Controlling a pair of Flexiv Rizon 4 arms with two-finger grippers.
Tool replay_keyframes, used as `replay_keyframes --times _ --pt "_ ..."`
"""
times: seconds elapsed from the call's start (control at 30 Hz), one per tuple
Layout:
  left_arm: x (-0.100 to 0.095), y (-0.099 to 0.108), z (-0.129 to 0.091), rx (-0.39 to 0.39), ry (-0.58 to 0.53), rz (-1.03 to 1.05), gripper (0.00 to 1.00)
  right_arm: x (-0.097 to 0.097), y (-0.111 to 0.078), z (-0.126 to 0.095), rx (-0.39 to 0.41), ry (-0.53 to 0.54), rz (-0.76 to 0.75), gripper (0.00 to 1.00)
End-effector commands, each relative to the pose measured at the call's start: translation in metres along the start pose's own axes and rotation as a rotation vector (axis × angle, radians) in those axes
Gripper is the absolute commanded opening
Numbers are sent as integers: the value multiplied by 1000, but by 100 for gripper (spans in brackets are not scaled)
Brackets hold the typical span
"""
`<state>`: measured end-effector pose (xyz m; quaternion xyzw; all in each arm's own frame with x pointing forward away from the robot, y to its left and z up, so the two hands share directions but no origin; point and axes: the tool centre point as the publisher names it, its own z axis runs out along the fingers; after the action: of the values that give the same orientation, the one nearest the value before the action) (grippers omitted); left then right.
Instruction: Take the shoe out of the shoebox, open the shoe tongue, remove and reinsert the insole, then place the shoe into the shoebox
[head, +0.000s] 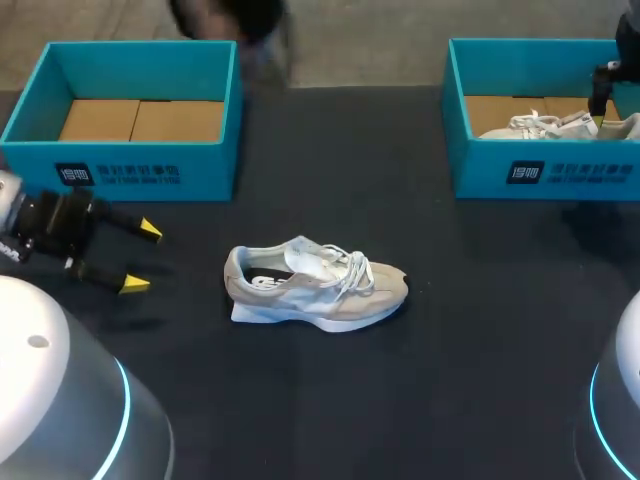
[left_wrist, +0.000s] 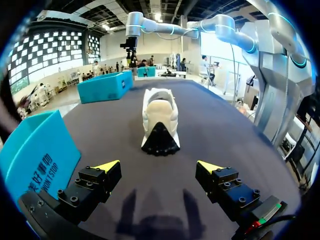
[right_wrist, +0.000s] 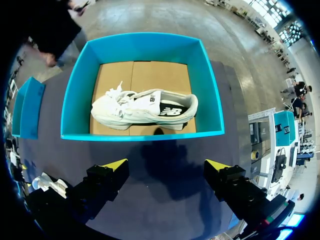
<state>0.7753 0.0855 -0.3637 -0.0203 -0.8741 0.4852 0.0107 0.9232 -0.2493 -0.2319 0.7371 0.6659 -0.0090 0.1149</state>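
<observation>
Shoe (head: 318, 290) is out of its box and stands upright on its sole on the tabletop (head: 400, 400), in the middle of the head view. So the first step looks done. The laces lie loose over the tongue and the insole shows in the heel opening. Nothing tells whether the insole has been out, so I judge the tongue, the insole and the return to the box as left to do.

Its long axis runs across the frame, toe to the right and heel to the left. In the left wrist view the heel faces the left fingers (head: 150, 231), which are spread, hold nothing and sit well apart from it at the left edge.

The right fingers (right_wrist: 115, 165) are also spread and empty, above the right box (head: 540, 175), upper right, where a second shoe (right_wrist: 145, 107) lies. The left box (head: 140, 170), upper left, shows only its cardboard floor.
</observation>
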Motion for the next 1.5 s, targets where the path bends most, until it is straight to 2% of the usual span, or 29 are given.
replay_keyframes --times 0.03,0.17,0.27,1.23,1.4,1.47,1.5 --pt "-3 11 6 37 0 16 100 0 0 0 -1 1 1 100" --pt "-4 21 9 39 12 17 100 0 0 0 -1 1 1 100" --pt "-4 24 10 7 -1 25 100 0 0 0 -1 1 1 100" --pt "-4 24 10 7 -1 25 100 0 0 0 -1 1 1 100" --pt "-5 19 15 30 -31 6 100 0 0 0 -1 1 1 100" --pt "-7 16 20 -16 -41 -7 100 0 0 0 -1 1 1 100" --pt "-9 14 23 8 -36 -5 100 0 0 0 -1 1 1 100"
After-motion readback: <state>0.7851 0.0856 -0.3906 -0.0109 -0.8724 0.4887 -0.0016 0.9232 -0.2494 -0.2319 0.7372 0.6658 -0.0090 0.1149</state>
